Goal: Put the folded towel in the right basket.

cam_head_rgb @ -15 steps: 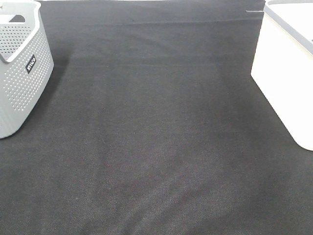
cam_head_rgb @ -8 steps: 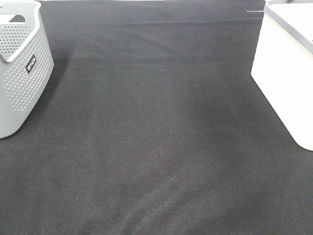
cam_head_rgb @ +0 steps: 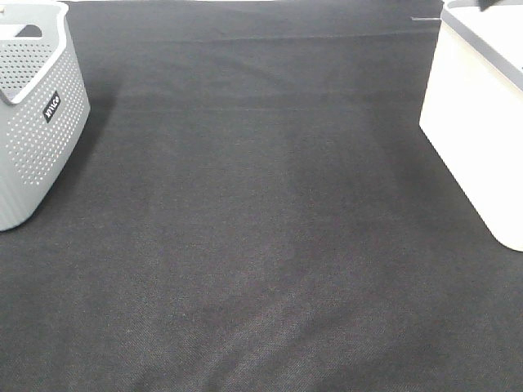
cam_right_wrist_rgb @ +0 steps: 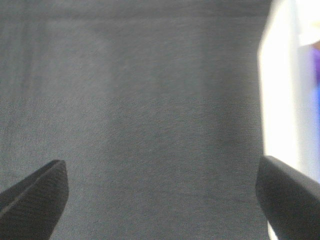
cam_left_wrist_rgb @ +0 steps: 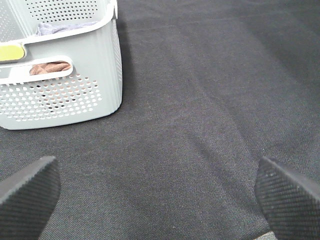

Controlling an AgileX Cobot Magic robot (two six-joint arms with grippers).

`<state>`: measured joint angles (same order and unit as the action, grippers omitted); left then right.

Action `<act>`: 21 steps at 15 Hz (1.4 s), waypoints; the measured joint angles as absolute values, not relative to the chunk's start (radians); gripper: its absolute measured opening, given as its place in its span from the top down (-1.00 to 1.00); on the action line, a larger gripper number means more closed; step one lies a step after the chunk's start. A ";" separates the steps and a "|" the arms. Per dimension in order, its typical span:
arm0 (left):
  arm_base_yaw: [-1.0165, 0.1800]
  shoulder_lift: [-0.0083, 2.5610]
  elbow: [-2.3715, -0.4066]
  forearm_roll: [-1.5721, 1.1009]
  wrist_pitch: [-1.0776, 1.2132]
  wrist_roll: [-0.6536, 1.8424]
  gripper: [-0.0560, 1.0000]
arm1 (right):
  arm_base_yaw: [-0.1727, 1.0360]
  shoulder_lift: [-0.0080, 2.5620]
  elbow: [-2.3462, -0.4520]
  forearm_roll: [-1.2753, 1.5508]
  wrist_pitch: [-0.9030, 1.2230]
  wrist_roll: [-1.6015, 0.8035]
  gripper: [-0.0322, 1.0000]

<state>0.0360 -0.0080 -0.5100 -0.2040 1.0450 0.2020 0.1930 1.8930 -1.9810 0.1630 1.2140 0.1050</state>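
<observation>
The right basket (cam_head_rgb: 466, 122), white and smooth-walled, stands at one edge of the black cloth (cam_head_rgb: 261, 245) that covers the table. Well apart from it, across the cloth, stands a grey perforated basket (cam_head_rgb: 41, 139) with a small dark label on its wall.

The right gripper (cam_right_wrist_rgb: 161, 160) hangs over the cloth just beside the right basket's wall. Its jaws are spread wide and its dark ribbed fingers (cam_right_wrist_rgb: 30, 195) grasp nothing. Past the rim of this basket the right wrist view shows a purple patch (cam_right_wrist_rgb: 316, 60) – too blurred and too close to the frame's edge to tell whether it is the folded towel.

The left gripper (cam_left_wrist_rgb: 156, 160) is far from the right basket, near the grey one. It is likewise released, its two fingers wide apart above the cloth with only fabric weave between them. Through the grey basket's handle slot a brownish fabric (cam_left_wrist_rgb: 49, 67) shows, a pale bluish-grey fabric (cam_left_wrist_rgb: 65, 27) lies deeper inside, and a yellow-green tag (cam_left_wrist_rgb: 10, 51) sits on its rim
</observation>
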 joint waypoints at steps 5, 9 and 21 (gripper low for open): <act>0.036 -0.008 -0.510 -0.204 1.045 0.202 -0.98 | 0.223 1.859 -1.955 0.076 1.214 0.141 -0.95; 0.036 -0.008 -0.510 -0.204 1.045 0.202 -0.98 | 0.223 1.658 -1.679 0.019 1.211 0.143 -0.95; 0.036 -0.008 -0.510 -0.204 1.045 0.202 -0.98 | 0.223 0.678 -0.674 0.000 1.075 0.112 -0.95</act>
